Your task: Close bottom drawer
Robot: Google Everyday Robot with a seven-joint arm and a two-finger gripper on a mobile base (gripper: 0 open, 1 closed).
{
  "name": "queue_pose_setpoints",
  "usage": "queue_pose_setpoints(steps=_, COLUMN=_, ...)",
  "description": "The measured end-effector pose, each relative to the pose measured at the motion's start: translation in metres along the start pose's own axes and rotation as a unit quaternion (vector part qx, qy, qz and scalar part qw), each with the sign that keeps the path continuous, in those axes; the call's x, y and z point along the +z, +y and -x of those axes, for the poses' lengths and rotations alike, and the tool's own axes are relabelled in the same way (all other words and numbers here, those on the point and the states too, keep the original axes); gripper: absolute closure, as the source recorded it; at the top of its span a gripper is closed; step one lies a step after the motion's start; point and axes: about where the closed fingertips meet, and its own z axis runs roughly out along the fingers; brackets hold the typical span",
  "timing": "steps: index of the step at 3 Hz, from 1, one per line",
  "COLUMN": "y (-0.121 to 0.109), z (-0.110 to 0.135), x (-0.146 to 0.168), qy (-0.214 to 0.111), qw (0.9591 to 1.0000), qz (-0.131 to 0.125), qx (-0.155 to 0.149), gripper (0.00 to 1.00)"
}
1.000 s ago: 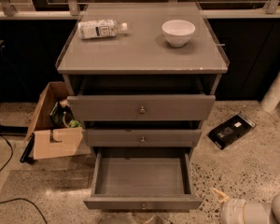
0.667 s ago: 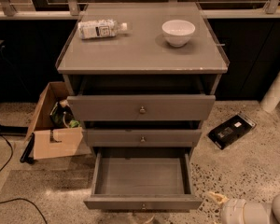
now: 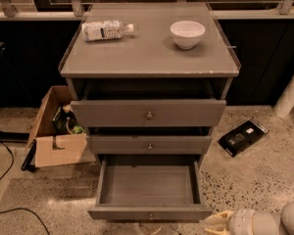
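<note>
The bottom drawer (image 3: 149,213) of the grey cabinet is pulled far out, and its plain grey box interior (image 3: 147,184) is empty. Its low front panel carries a small round knob (image 3: 150,216) near the frame's bottom edge. My gripper (image 3: 218,222) shows at the bottom right, yellowish at the tip, on a white wrist (image 3: 255,223). It is low by the floor, just right of the drawer's front right corner. I cannot tell whether it touches the panel.
The middle drawer (image 3: 149,144) and the taller top drawer (image 3: 148,113) stand slightly out. A plastic bottle (image 3: 107,30) and a white bowl (image 3: 187,34) lie on top. An open cardboard box (image 3: 56,126) stands at left, a black device (image 3: 243,137) lies on the floor at right, and a cable (image 3: 10,210) runs at bottom left.
My gripper has edged a little left, closer to the drawer's front right corner. The drawer itself has not moved.
</note>
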Motion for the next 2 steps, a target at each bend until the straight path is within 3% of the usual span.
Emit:
queue_pose_setpoints(steps=1, y=-0.003, z=-0.015, x=0.030, qy=0.003, qw=0.9999, qz=0.012, qx=0.001, gripper=0.89)
queue_pose_setpoints(steps=2, y=-0.006, z=-0.033, x=0.064, qy=0.001, qw=0.9996, qz=0.029, qx=0.003, gripper=1.00)
